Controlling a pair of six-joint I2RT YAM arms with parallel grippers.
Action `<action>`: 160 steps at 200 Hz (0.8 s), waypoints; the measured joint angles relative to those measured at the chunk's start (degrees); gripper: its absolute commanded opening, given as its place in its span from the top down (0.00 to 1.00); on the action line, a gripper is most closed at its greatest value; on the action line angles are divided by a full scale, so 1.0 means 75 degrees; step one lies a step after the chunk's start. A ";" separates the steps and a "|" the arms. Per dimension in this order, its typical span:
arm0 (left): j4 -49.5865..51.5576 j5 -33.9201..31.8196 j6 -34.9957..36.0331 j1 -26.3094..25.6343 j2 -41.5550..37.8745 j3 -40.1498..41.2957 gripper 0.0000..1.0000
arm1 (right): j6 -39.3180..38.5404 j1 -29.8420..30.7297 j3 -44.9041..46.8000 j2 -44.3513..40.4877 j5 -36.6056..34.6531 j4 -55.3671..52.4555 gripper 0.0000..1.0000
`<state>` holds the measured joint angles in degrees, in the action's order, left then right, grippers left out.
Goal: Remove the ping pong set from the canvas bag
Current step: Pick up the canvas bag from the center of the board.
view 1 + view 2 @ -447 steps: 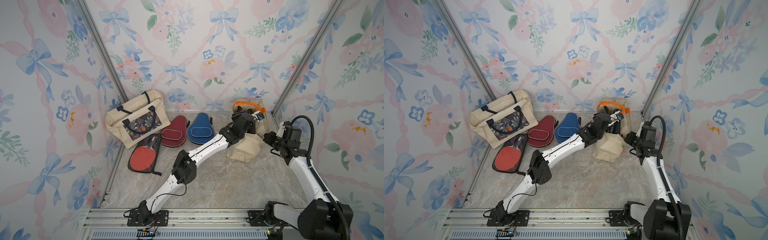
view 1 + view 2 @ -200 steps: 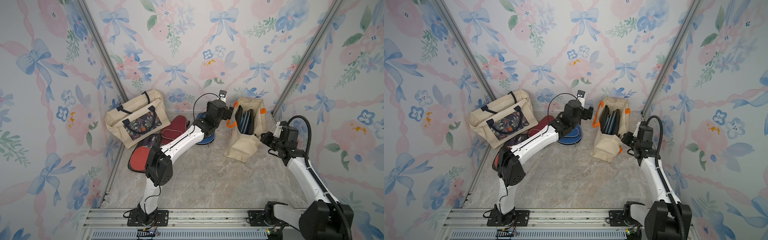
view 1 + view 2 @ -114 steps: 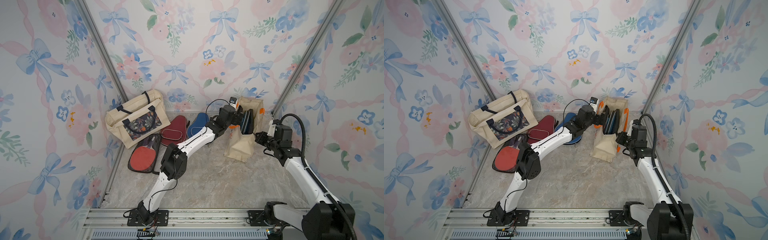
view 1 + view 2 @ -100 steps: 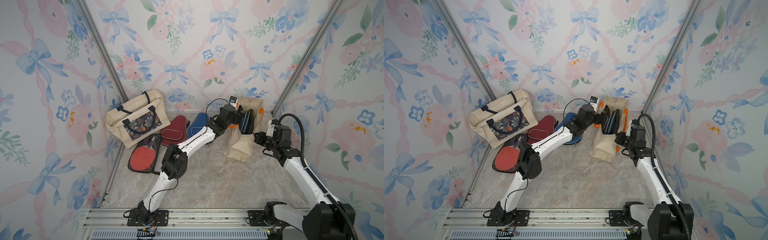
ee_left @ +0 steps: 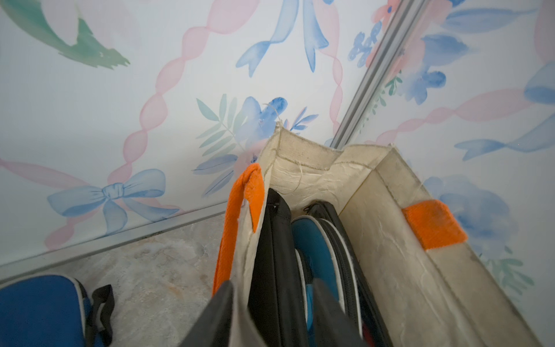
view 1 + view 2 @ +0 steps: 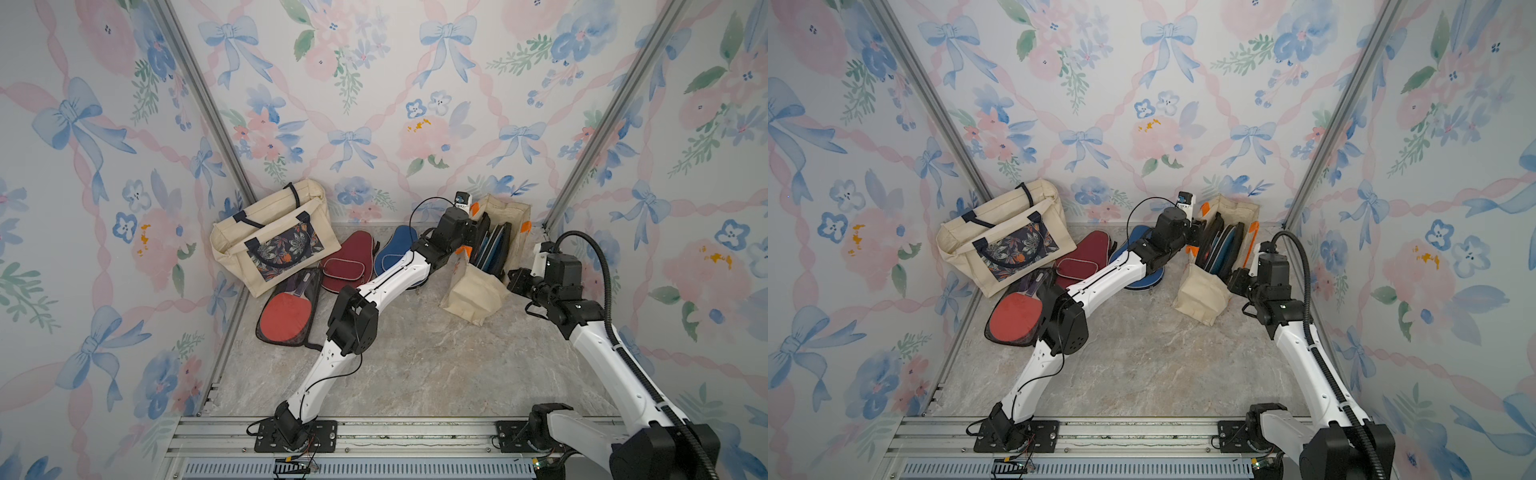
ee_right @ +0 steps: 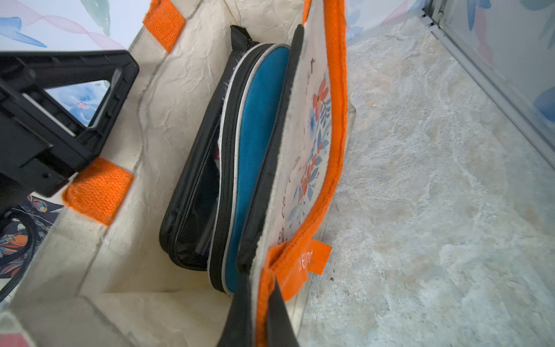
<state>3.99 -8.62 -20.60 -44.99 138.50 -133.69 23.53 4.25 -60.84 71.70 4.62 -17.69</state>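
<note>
The canvas bag [image 6: 473, 291] [image 6: 1204, 297] with orange handles stands open at the back right. Inside stand a black pouch [image 5: 276, 255], a teal case [image 5: 312, 249] [image 7: 258, 144] and another black mesh pouch [image 7: 195, 210]. My left gripper [image 5: 271, 315] [image 6: 473, 232] straddles the bag's far wall, one finger outside the canvas and one inside past the black pouch, closing on both. My right gripper [image 7: 259, 318] [image 6: 513, 276] is shut on the bag's near rim and orange strap. A maroon case [image 6: 349, 266], a blue case [image 6: 395, 253] and a red paddle in mesh [image 6: 291, 309] lie on the floor.
A second cream tote [image 6: 270, 237] with a floral pocket leans in the back left corner. The walls and a metal corner post [image 6: 582, 166] close in right behind the canvas bag. Marble floor [image 6: 415, 353] stretches to the front rail.
My left arm shifted a little at the bag, and its jaws narrowed around the wall and the black pouch. The right gripper kept its hold on the rim.
</note>
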 measured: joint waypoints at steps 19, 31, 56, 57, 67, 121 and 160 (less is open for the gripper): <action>0.0076 0.0093 0.0038 -0.0017 0.0006 0.0003 1.00 | 0.0000 0.0000 0.0000 -0.0052 -0.0026 -0.0073 1.00; 0.0082 0.0105 0.0055 -0.0035 0.0006 0.0003 1.00 | 0.0000 0.0000 0.0000 -0.0085 -0.0032 -0.0143 1.00; 0.0134 0.0102 0.0163 -0.0058 -0.0026 0.0003 1.00 | 0.0000 0.0044 0.0000 -0.0184 -0.0082 -0.0268 1.00; 0.0140 0.0102 0.0172 -0.0055 -0.0029 0.0003 1.00 | 0.0000 0.0047 0.0000 -0.0187 -0.0082 -0.0274 1.00; 0.0280 0.0102 0.0259 -0.0055 -0.0102 0.0029 1.00 | 0.0000 0.0087 -0.0009 -0.0248 -0.0093 -0.0335 1.00; 0.1174 0.0256 0.0743 -0.0050 -0.1565 0.1495 1.00 | 0.0000 0.0385 -0.0026 -0.0764 -0.0140 -0.0833 1.00; 0.1547 0.0507 0.0871 -0.0047 -0.2879 0.2996 1.00 | 0.0000 0.0860 -0.0026 -0.1046 -0.0181 -0.1174 1.00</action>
<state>15.59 -4.82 -14.06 -45.34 116.90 -111.22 23.53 10.70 -61.04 63.86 3.27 -26.50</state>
